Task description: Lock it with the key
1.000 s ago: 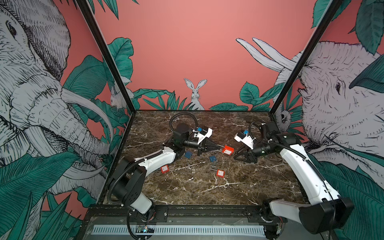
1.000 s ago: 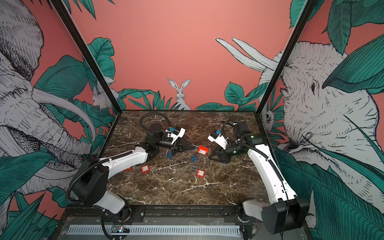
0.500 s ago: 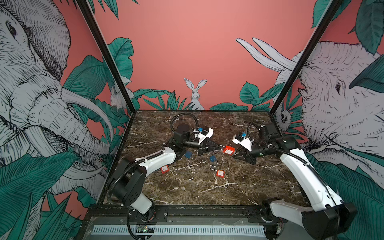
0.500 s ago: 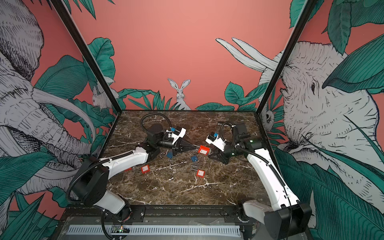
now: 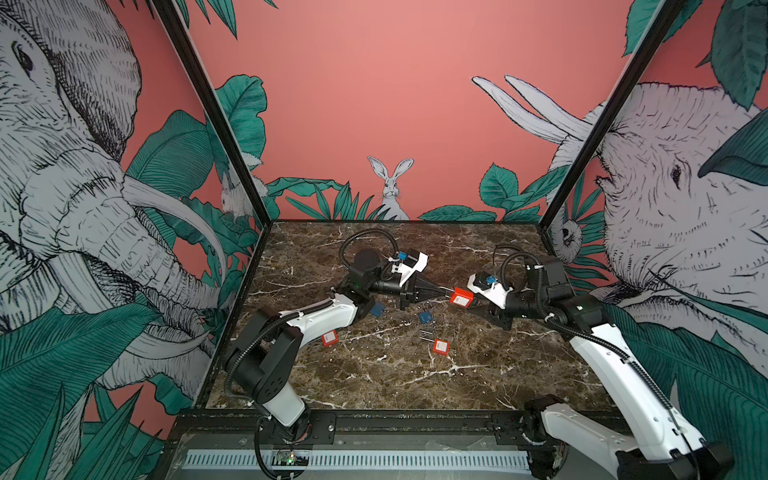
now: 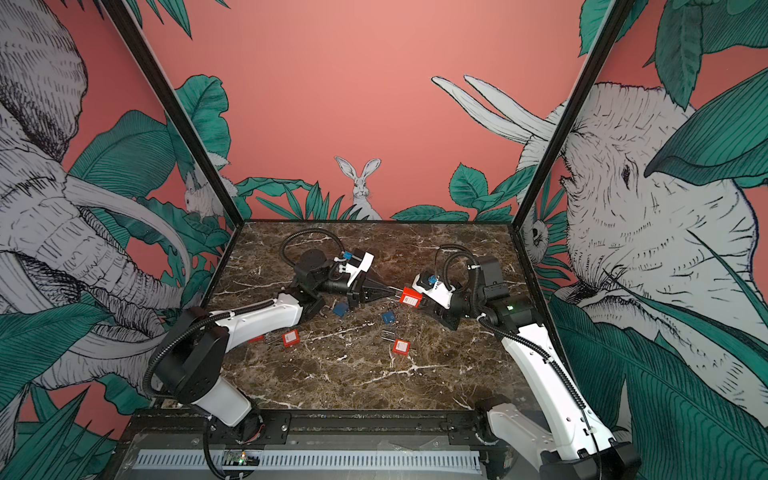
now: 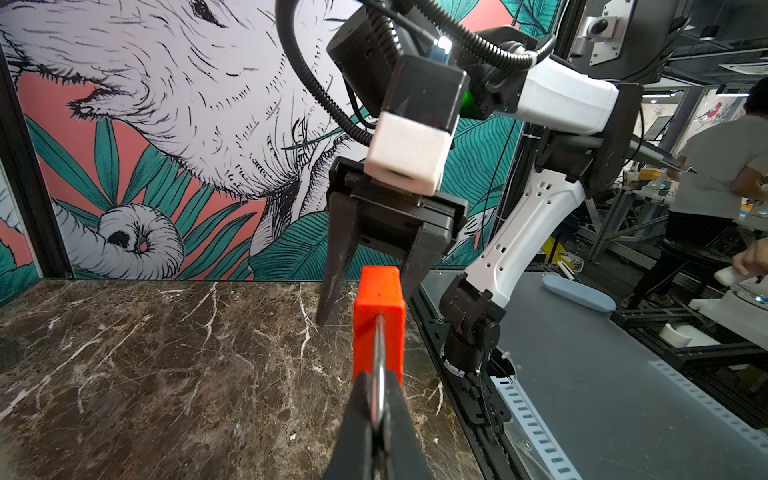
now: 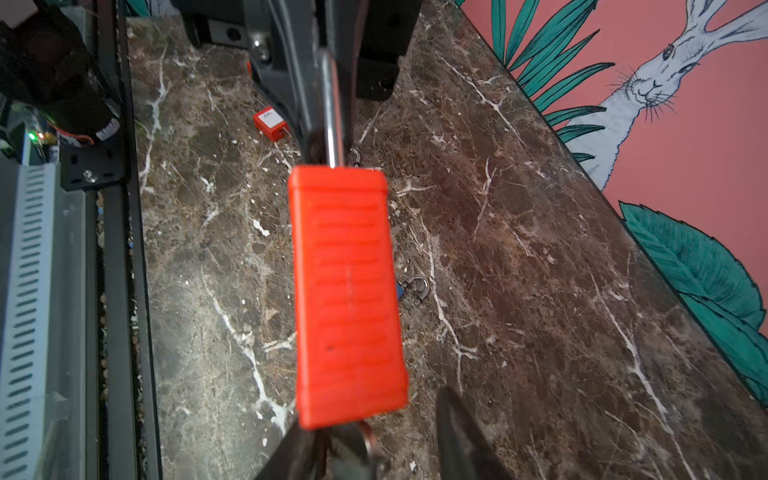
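Pinching the steel shackle, the left fingers are closed, holding the red padlock above the table. The right fingers stand apart around its far end, gripping nothing. Its ribbed plastic body looks rigid and light, best gripped on the flat sides; the smooth shackle could swivel.

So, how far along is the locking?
Done: the left pincer is shut on the shackle of the red padlock, held in the air. In hand: the right pincer stands open around its far end. Left: turning the key; whether one is seated, I cannot tell.
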Controlling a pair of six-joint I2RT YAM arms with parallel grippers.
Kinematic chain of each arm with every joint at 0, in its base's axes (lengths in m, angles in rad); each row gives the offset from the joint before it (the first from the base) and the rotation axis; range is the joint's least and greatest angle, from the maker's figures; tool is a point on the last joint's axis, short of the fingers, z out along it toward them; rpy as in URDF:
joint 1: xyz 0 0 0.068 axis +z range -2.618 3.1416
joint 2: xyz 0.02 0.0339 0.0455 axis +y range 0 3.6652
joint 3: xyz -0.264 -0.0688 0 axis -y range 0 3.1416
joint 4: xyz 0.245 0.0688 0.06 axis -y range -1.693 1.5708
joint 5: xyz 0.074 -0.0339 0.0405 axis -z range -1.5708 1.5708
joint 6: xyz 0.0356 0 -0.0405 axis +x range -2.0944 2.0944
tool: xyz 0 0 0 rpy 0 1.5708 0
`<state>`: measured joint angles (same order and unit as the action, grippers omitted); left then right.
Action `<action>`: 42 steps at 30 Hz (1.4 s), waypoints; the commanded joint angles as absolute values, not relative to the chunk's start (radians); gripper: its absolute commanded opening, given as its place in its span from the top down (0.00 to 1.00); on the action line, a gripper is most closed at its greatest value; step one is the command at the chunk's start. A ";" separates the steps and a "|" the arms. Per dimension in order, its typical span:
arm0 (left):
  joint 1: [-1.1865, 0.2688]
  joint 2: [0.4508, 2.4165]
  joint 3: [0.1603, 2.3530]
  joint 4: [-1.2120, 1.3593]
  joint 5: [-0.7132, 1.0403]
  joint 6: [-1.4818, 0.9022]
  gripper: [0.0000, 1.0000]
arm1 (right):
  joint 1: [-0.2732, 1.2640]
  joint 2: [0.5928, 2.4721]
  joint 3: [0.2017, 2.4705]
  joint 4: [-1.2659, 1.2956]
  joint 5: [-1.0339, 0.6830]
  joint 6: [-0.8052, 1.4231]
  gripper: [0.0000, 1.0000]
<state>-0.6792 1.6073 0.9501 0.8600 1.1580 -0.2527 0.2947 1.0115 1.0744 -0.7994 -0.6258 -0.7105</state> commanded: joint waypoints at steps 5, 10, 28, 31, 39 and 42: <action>-0.684 1.532 0.967 0.715 1.166 -0.118 1.00 | 0.299 1.056 1.203 -1.030 -0.690 -0.811 0.57; -0.686 1.534 0.974 0.709 1.176 -0.114 1.00 | 0.299 1.065 1.206 -1.018 -0.712 -0.801 0.66; -0.688 1.519 1.014 0.557 1.224 -0.011 1.00 | 0.299 1.104 1.206 -1.031 -0.762 -0.834 0.93; -0.688 1.516 1.020 0.545 1.228 -0.004 1.00 | 0.298 1.106 1.203 -1.036 -0.762 -0.846 0.99; -0.665 1.472 1.044 0.361 1.213 0.134 1.00 | 0.298 1.092 1.179 -1.051 -0.726 -0.874 1.00; -0.643 1.454 1.036 0.361 1.214 0.138 1.00 | 0.298 1.085 1.158 -1.057 -0.698 -0.885 1.00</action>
<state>-0.6693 1.5192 1.0122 0.3851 1.1904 0.1005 0.2958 1.0988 1.1828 -1.0195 -0.7368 -0.8394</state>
